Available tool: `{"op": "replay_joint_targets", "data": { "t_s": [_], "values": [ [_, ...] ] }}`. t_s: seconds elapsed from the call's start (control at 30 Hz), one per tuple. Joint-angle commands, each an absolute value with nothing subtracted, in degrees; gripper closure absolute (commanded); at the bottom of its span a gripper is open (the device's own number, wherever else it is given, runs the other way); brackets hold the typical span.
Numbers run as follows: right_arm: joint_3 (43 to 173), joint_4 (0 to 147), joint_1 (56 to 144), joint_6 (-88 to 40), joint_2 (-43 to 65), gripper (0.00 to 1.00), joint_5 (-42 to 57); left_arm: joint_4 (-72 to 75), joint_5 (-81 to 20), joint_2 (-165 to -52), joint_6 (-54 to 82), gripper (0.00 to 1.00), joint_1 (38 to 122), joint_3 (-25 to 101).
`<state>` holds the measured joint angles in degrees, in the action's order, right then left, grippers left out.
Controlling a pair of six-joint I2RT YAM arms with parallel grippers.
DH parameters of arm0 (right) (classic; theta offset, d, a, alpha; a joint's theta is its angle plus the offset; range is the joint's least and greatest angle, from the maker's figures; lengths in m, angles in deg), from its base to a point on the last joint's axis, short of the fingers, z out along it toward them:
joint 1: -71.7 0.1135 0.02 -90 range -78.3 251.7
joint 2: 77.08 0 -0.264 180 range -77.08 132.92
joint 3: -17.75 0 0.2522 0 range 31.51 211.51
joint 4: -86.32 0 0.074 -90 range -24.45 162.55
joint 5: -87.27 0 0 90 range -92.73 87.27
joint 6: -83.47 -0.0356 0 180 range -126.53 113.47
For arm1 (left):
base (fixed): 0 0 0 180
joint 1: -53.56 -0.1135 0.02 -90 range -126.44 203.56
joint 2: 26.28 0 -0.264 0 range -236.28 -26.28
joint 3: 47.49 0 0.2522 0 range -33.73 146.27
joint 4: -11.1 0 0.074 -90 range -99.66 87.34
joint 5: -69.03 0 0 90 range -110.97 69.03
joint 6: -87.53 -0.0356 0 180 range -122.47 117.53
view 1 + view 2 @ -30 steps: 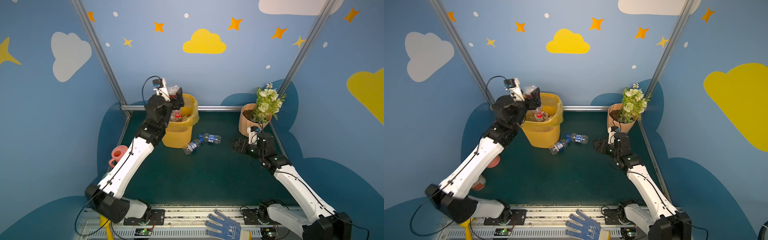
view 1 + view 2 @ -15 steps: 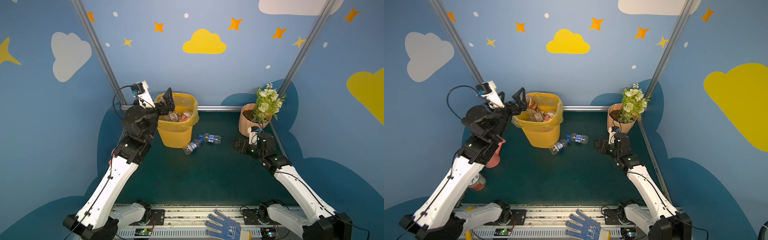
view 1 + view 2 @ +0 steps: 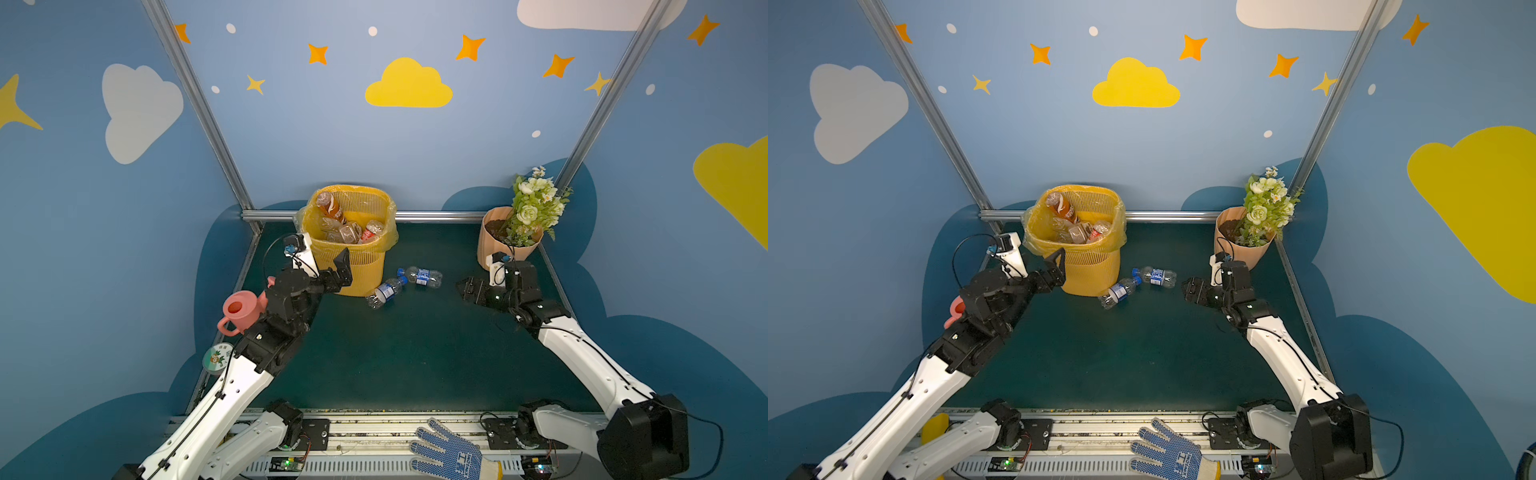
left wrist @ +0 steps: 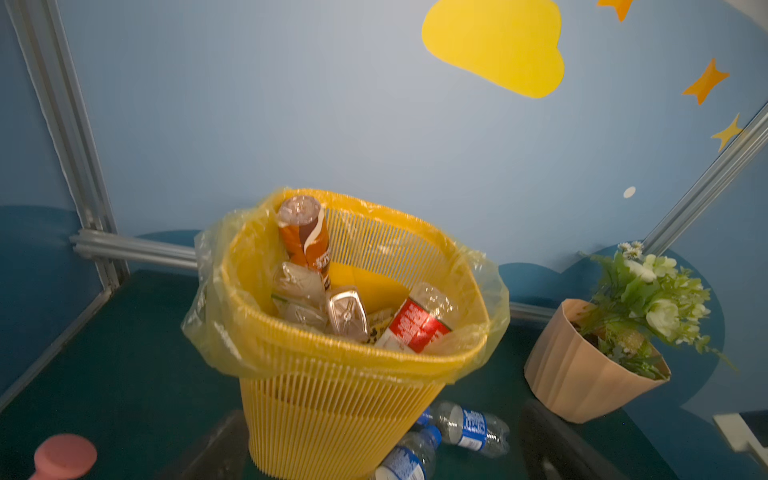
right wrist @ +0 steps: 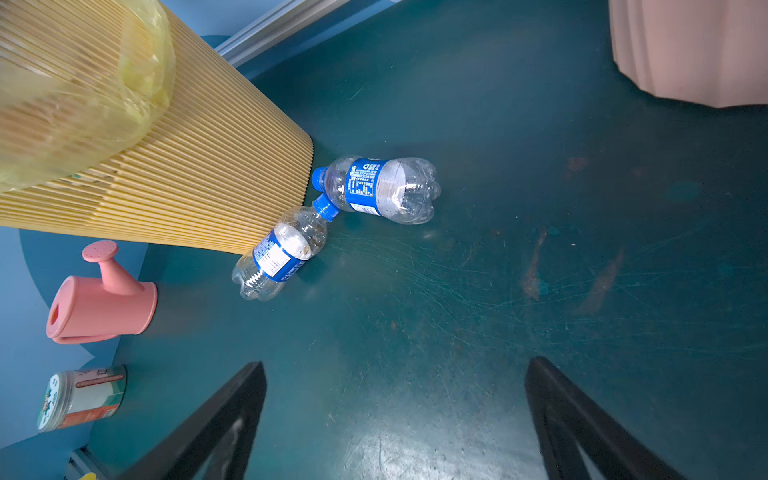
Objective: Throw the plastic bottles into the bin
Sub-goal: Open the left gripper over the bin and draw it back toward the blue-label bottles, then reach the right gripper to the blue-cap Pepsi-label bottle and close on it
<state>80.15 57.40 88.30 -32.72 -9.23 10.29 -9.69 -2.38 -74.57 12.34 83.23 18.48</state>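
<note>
back of mat, left of centre: bin (image 3: pixel 365 266), yellow mesh with a yellow bag liner, upright
inside bin: several plastic bottles; brown-label bottle (image 4: pixel 305 241) leans on the far wall, base up; red-label bottle (image 4: pixel 415 324) lies by the near rim
on mat: two blue-cap, blue-label bottles on their sides by the bin base; nearer bottle (image 5: pixel 282 253) touches the bin wall, its cap against the farther bottle (image 5: pixel 382 189)
left gripper (image 3: pixel 336 274): jaws spread wide, empty, at the bin's front-left side; contact unclear
right gripper (image 5: pixel 395 365): jaws spread wide, empty, low over mat, facing both bottles, well apart from them
flower pot (image 3: pixel 503 249): just behind right wrist
watering can (image 3: pixel 241 309): pink, left mat edge, partly behind left arm
work glove (image 3: pixel 449 453): on front rail
</note>
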Motion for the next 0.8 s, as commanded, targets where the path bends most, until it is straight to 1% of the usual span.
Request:
{"op": "replay_joint_targets", "data": {
  "t_s": [0.0,0.13,0.23,0.37,0.5,0.77],
  "values": [
    [82.21,58.51,88.49,-32.63,-7.42,0.05,11.94,-11.46,0.59,-73.22,16.69,0.0,85.3,15.57],
    [84.0,57.4,88.82,-28.25,-4.41,0.05,11.36,-13.49,3.36,-74.08,18.9,0.0,89.42,13.51],
    [87.4,53.42,89.1,-21.82,-0.82,0.05,10.34,-13.9,4.36,-75.08,20.75,0.0,91.77,11.81],
    [93.55,46.5,89.19,-13.49,4.33,0.05,8.38,-13.17,2.65,-77.43,25.99,0.0,92.65,9.28],
    [98.28,43.19,89.28,-8.32,9.31,0.05,6.95,-12.08,1.52,-80.13,29.93,0.0,93.41,7.82],
    [108.0,37.9,90.0,-1.91,19.82,0.05,6.89,-12.66,1.89,-81.68,30.92,0.0,93.81,7.71]
  ]
}}
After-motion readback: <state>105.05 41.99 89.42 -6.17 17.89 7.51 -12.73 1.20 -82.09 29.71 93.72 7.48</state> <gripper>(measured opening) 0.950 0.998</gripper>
